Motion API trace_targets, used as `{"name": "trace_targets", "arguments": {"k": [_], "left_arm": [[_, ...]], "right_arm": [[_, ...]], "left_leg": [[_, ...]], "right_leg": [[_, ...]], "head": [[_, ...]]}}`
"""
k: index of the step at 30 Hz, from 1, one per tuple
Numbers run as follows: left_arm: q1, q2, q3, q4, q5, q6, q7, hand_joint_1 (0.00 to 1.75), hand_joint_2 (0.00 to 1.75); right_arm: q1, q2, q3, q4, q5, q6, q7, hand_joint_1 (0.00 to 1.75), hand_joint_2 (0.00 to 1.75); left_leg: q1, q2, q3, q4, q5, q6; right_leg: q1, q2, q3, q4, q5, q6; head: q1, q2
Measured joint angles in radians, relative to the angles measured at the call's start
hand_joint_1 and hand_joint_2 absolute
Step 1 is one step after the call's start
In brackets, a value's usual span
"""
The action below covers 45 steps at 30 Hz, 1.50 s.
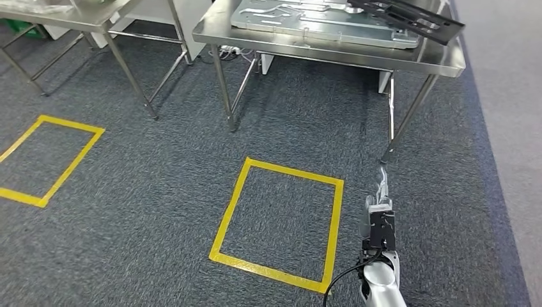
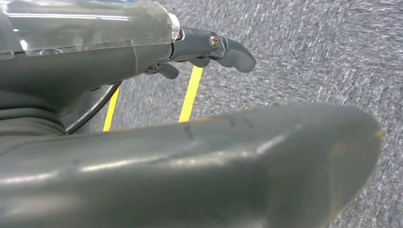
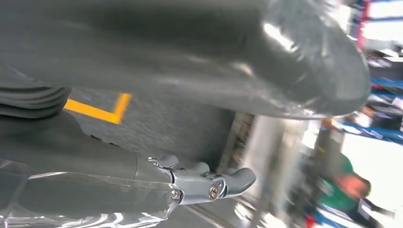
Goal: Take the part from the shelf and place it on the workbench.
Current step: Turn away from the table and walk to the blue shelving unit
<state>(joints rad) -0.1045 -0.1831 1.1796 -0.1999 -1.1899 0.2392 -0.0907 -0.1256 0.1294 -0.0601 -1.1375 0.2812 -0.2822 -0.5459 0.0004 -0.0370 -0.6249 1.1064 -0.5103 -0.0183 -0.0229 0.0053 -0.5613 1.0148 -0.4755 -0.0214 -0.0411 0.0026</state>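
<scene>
We see the black part [image 1: 409, 18] lying on the steel desk [image 1: 441, 61], overhanging its far corner, so a knock could tip it off. Both our hands are empty, the left hand [image 2: 209, 47] and the right hand [image 3: 209, 183], fingers seemingly relaxed and apart.

Silver arm, grey hands.
A black cable [image 1: 342, 281] is looped beside the right hand [image 1: 378, 220]; the left hand [image 2: 190, 156] is screwed and clear-wrapped.
</scene>
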Motion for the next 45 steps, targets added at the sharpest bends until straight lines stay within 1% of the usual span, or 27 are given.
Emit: {"name": "trace_targets", "arguments": {"k": [1,3,5,6,7,9,10,12,14,16,17,18,20,22,24,26,28,30,31,32,34,36,38,40,42,44,45], "left_arm": [[-0.001,0.000,0.000,0.000,0.000,0.000,0.000,0.00,0.00],[0.000,0.000,-0.001,0.000,0.000,0.001,0.001,0.00,0.00],[0.002,0.000,-0.002,0.000,0.001,0.003,0.001,0.00,0.00],[0.000,0.001,-0.002,0.000,0.002,0.004,0.001,0.00,0.00],[-0.001,0.001,-0.002,0.000,0.003,0.005,0.002,0.00,0.00],[0.001,0.002,-0.001,0.000,0.004,0.006,0.002,0.00,0.00],[0.003,0.002,-0.001,0.000,0.005,0.007,0.003,0.00,0.00],[0.005,0.003,-0.001,0.000,0.005,0.009,0.005,0.00,0.00],[0.003,0.002,-0.001,0.000,0.004,0.010,0.007,0.00,0.00],[0.004,0.002,-0.001,0.000,0.003,0.010,0.007,0.00,0.00],[0.006,0.002,-0.001,0.000,0.003,0.010,0.007,0.00,0.00],[0.007,0.002,-0.001,0.000,0.002,0.010,0.007,0.00,0.00],[0.007,0.002,-0.002,0.000,0.001,0.010,0.007,0.00,0.00],[0.006,0.002,-0.002,0.000,-0.002,0.010,0.005,0.00,0.00],[0.009,0.002,-0.002,0.000,-0.003,0.011,0.002,0.00,0.00],[0.012,0.003,-0.002,0.000,-0.004,0.011,0.001,0.00,0.00],[0.010,0.004,-0.003,0.000,-0.005,0.010,0.001,0.00,0.00],[0.007,0.004,-0.003,0.000,-0.006,0.010,0.000,0.00,0.00],[0.008,0.004,-0.004,0.000,-0.006,0.009,0.000,0.00,0.00],[0.010,0.004,-0.004,0.000,-0.006,0.009,0.000,0.00,0.00],[0.012,0.005,-0.004,0.000,-0.005,0.009,0.000,0.00,0.00],[0.009,0.006,-0.004,0.000,-0.005,0.010,0.001,0.00,0.00],[0.007,0.007,-0.004,0.000,-0.004,0.010,0.002,0.00,0.00],[0.010,0.008,-0.004,0.000,-0.004,0.011,0.003,0.00,0.00],[0.011,0.009,-0.004,0.000,-0.004,0.011,0.003,0.00,0.00],[0.008,0.009,-0.004,0.000,-0.005,0.012,0.003,0.00,0.00],[0.007,0.009,-0.004,0.000,-0.005,0.012,0.003,0.00,0.00]], "right_arm": [[-0.002,-0.002,-0.010,0.023,0.001,-0.003,0.000,0.00,0.00],[-0.029,-0.018,-0.066,0.151,0.016,-0.027,-0.004,0.00,0.00],[-0.064,-0.037,-0.122,0.284,0.037,-0.060,-0.007,0.00,0.00],[-0.076,-0.045,-0.135,0.323,0.044,-0.071,-0.006,0.00,0.00],[-0.086,-0.054,-0.147,0.363,0.050,-0.079,-0.003,0.00,0.00],[-0.102,-0.068,-0.168,0.436,0.057,-0.093,0.005,0.00,0.00],[-0.109,-0.076,-0.177,0.468,0.061,-0.101,0.013,0.00,0.00],[-0.122,-0.092,-0.194,0.533,0.071,-0.118,0.034,0.00,0.00],[-0.125,-0.113,-0.213,0.600,0.082,-0.137,0.067,0.00,0.00],[-0.122,-0.131,-0.231,0.657,0.089,-0.150,0.101,0.00,0.00],[-0.121,-0.137,-0.239,0.680,0.092,-0.156,0.116,0.00,0.00],[-0.120,-0.144,-0.246,0.702,0.097,-0.161,0.132,0.00,0.00],[-0.120,-0.154,-0.257,0.742,0.109,-0.171,0.169,0.00,0.00],[-0.114,-0.162,-0.267,0.776,0.119,-0.182,0.209,0.00,0.00],[-0.103,-0.165,-0.274,0.802,0.126,-0.190,0.243,0.00,0.00],[-0.096,-0.165,-0.278,0.820,0.129,-0.194,0.266,0.00,0.00],[-0.087,-0.166,-0.282,0.834,0.132,-0.196,0.285,0.00,0.00],[-0.073,-0.166,-0.289,0.848,0.135,-0.199,0.305,0.00,0.00],[-0.067,-0.167,-0.292,0.855,0.137,-0.200,0.314,0.00,0.00],[-0.063,-0.167,-0.293,0.861,0.140,-0.201,0.321,0.00,0.00],[-0.060,-0.167,-0.294,0.870,0.146,-0.201,0.337,0.00,0.00],[-0.058,-0.167,-0.294,0.877,0.152,-0.202,0.353,0.00,0.00],[-0.057,-0.167,-0.294,0.883,0.158,-0.202,0.371,0.00,0.00],[-0.056,-0.166,-0.294,0.887,0.163,-0.201,0.391,0.00,0.00],[-0.053,-0.166,-0.294,0.891,0.167,-0.201,0.407,0.00,0.00],[-0.044,-0.168,-0.294,0.897,0.172,-0.200,0.420,0.00,0.00],[-0.037,-0.168,-0.294,0.901,0.173,-0.200,0.426,0.00,0.00]], "left_leg": [[0.002,0.008,-0.021,0.045,-0.021,-0.003],[0.008,0.033,-0.031,0.075,-0.015,-0.009],[0.005,0.076,0.026,-0.032,0.041,-0.002],[0.000,0.092,0.048,-0.078,0.053,0.005],[-0.005,0.100,0.057,-0.100,0.055,0.012],[-0.008,0.082,0.055,-0.106,0.057,0.023],[-0.006,0.071,0.057,-0.113,0.062,0.027],[0.000,0.053,0.063,-0.127,0.074,0.040],[0.001,0.031,0.060,-0.130,0.080,0.048],[0.000,0.004,0.056,-0.127,0.081,0.049],[0.000,-0.009,0.055,-0.123,0.080,0.048],[0.000,-0.021,0.055,-0.118,0.078,0.046],[0.000,-0.043,0.049,-0.102,0.071,0.037],[-0.001,-0.062,0.038,-0.087,0.065,0.027],[0.000,-0.079,0.029,-0.084,0.065,0.017],[0.001,-0.057,0.020,-0.067,0.053,0.006],[0.002,-0.006,-0.016,0.016,0.002,-0.004],[0.006,0.021,-0.078,0.148,-0.062,-0.012],[0.008,0.026,-0.097,0.191,-0.075,-0.015],[0.010,0.029,-0.097,0.196,-0.068,-0.016],[0.011,0.044,-0.038,0.093,-0.011,-0.012],[0.005,0.083,0.032,-0.039,0.032,-0.002],[-0.002,0.098,0.053,-0.086,0.038,0.009],[-0.002,0.076,0.055,-0.094,0.045,0.020],[0.001,0.057,0.065,-0.110,0.057,0.033],[0.001,0.036,0.067,-0.116,0.065,0.043],[0.000,0.023,0.066,-0.116,0.066,0.045]], "right_leg": [[0.001,-0.008,0.000,0.000,0.000,0.000],[0.002,-0.049,0.000,0.001,-0.003,0.001],[0.005,-0.086,0.002,0.003,-0.005,0.006],[0.006,-0.095,0.003,0.003,-0.006,0.010],[0.008,-0.104,0.004,0.003,-0.007,0.016],[0.010,-0.123,0.008,-0.001,-0.007,0.028],[0.008,-0.119,0.010,0.001,-0.011,0.034],[0.005,-0.074,-0.009,0.051,-0.049,0.040],[0.001,-0.021,-0.066,0.177,-0.116,0.042],[0.001,-0.007,-0.116,0.272,-0.143,0.045],[0.000,-0.005,-0.118,0.269,-0.126,0.046],[-0.001,-0.002,-0.100,0.225,-0.093,0.047],[-0.007,0.032,-0.044,0.096,-0.027,0.048],[-0.009,0.060,-0.017,0.030,-0.009,0.044],[-0.006,0.048,-0.017,0.028,-0.011,0.033],[-0.007,0.029,-0.016,0.024,-0.008,0.018],[-0.007,0.006,-0.014,0.022,-0.007,0.008],[-0.004,-0.022,-0.015,0.022,-0.009,0.004],[-0.003,-0.037,-0.015,0.022,-0.010,0.004],[-0.002,-0.049,-0.015,0.022,-0.010,0.004],[-0.002,-0.071,-0.012,0.022,-0.012,0.007],[0.001,-0.089,-0.007,0.022,-0.015,0.014],[0.003,-0.105,-0.001,0.020,-0.018,0.026],[0.001,-0.116,0.008,0.015,-0.019,0.041],[-0.003,-0.081,0.002,0.041,-0.044,0.050],[-0.003,-0.027,-0.045,0.144,-0.105,0.052],[-0.002,-0.014,-0.079,0.211,-0.134,0.051]], "head": [[0.000,0.000],[0.000,0.000],[0.000,0.000],[0.000,0.000],[0.000,0.000],[0.001,0.000],[0.001,0.000],[0.003,0.000],[0.004,0.000],[0.005,0.000],[0.005,0.000],[0.005,0.000],[0.005,0.000],[0.004,0.000],[0.004,0.000],[0.002,0.000],[-0.002,0.000],[-0.004,0.000],[-0.004,0.000],[-0.004,0.000],[-0.004,0.000],[-0.004,0.000],[-0.003,0.000],[-0.003,0.000],[-0.001,0.000],[0.001,0.000],[0.001,0.000]]}}
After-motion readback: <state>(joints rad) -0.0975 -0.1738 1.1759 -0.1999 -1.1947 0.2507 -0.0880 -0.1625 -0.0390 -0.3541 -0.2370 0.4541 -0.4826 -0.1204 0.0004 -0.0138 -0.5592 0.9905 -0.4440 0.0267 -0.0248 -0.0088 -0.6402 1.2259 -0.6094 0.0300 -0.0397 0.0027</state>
